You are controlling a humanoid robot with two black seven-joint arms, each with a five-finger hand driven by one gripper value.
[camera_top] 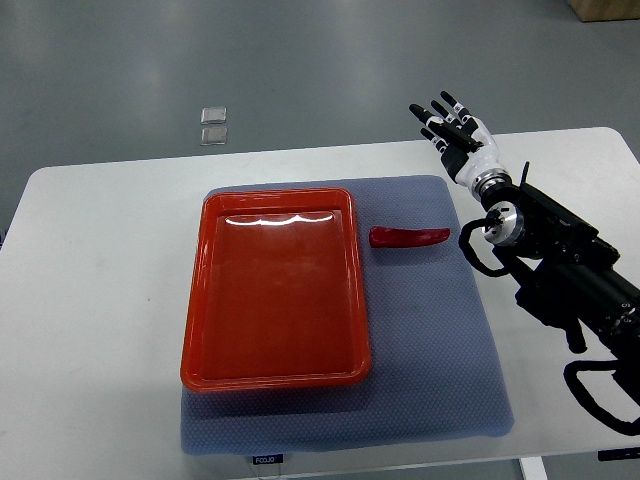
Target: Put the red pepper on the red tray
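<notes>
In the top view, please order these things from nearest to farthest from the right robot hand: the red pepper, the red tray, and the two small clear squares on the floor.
From the right robot hand, raised open at the table's far right:
1. Red pepper, on the blue mat just right of the tray.
2. Red tray, at the mat's left.
3. Clear squares, on the floor beyond the table's far edge, far left.

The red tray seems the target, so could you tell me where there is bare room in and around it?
The red tray is bare inside. The blue mat is free right of the tray, nearer than the red pepper. The only tight spot is the pepper's strip between the tray and the right hand, fingers spread.
</notes>
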